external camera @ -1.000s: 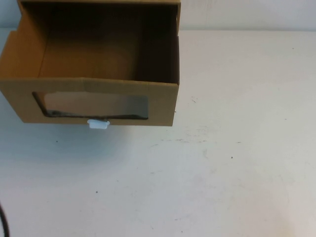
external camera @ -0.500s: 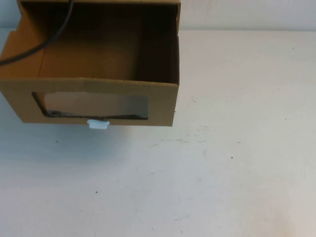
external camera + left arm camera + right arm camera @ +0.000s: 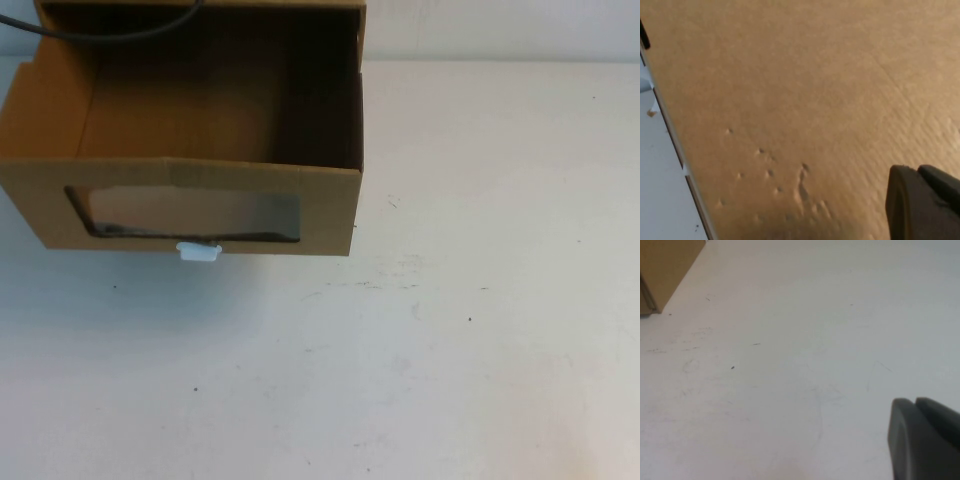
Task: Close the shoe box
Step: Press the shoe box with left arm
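**At the far-left corner of the counter: shoe box, drawer out**

Far left: shoe box [image 3: 190, 150], brown cardboard, drawer pulled out toward the near edge, its inside bare. The front panel carries a dark window [image 3: 185, 213] with a small white pull tab [image 3: 198, 251] just below it. A black cable [image 3: 110, 33] arcs across the box's far-left rim.

Left gripper [image 3: 922, 202]: out of the high view; two dark fingertips show in the left wrist view, close against brown cardboard. Fingers together.

Centre and right: white counter [image 3: 460, 300], scuffed and speckled.

Right gripper [image 3: 922, 437]: two dark fingertips above bare counter, well apart from the box corner. Fingers together.
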{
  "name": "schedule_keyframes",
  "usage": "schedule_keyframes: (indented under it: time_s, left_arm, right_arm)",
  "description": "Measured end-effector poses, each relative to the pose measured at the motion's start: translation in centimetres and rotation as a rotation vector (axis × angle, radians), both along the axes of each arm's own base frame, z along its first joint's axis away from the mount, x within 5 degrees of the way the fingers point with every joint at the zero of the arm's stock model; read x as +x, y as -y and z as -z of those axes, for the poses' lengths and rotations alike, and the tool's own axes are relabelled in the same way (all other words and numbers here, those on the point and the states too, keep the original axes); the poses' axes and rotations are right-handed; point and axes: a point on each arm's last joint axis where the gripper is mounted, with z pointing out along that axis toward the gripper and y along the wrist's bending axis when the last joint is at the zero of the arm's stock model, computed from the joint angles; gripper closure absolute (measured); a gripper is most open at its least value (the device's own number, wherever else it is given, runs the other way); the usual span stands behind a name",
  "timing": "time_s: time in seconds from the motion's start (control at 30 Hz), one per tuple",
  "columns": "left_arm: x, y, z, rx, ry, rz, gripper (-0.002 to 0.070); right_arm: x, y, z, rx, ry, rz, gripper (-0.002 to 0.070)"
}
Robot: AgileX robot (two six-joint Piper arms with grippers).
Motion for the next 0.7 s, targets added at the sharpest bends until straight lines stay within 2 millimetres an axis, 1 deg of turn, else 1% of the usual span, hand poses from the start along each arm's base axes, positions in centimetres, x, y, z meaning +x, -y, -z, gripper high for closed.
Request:
schedule_keyframes:
  time_s: [0.2,0.33,0.43,0.53,0.7]
  left_arm:
    - [0.6,0.0,0.6,0.000,-0.009,-0.001,0.0680]
    - [1.3,0.1,1.6,-0.002,-0.030,0.002,0.0680]
    - [1.3,0.2,1.5,-0.003,-0.024,0.005,0.0680]
    - [1.4,0.3,1.6,-0.003,-0.025,0.008,0.0680]
    - [1.4,0.3,1.6,-0.003,-0.022,0.008,0.0680]
  right_arm:
    - [0.0,0.0,0.0,0.000,0.000,0.000,0.0687]
    - [0.0,0.0,0.0,0.000,0.000,0.000,0.0687]
    - [0.0,-0.1,0.0,0.023,0.001,-0.001,0.0687]
    - [0.0,-0.4,-0.3,0.129,0.021,-0.005,0.0687]
    - [0.3,-0.5,-1.9,0.435,0.164,0.024,0.0687]
